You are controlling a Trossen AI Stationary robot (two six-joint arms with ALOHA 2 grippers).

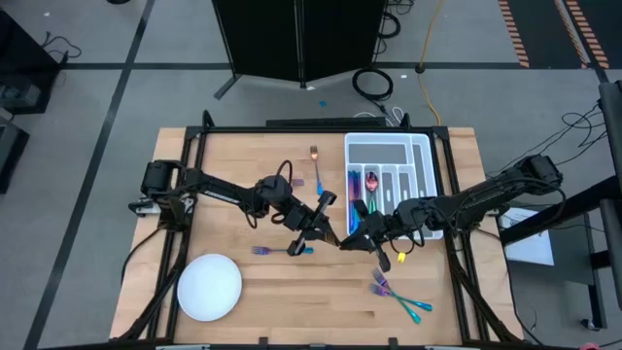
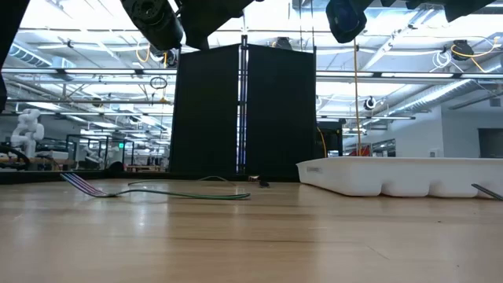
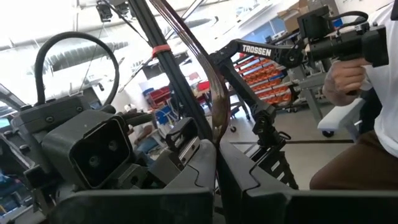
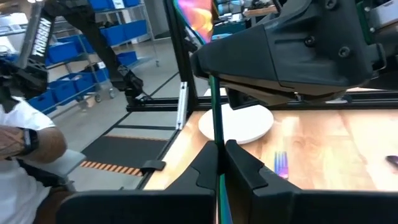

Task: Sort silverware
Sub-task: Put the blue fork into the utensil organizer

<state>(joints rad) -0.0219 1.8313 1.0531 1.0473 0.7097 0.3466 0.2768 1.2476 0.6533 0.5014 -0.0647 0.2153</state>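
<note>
the table [image 1: 292,301] is light wood with a smooth, faintly visible grain. the silverware [image 1: 400,297] is glossy iridescent metal in pink, purple, blue and teal, while the divided tray [image 1: 433,180] looks like smooth white plastic. the round plate [image 1: 209,287] is plain white and smooth, and the gripper fingers [image 4: 186,180] are matt dark plastic.

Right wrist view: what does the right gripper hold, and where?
A slim iridescent metal utensil, pinched at its teal handle by the right gripper; the left gripper grips it too.
</note>
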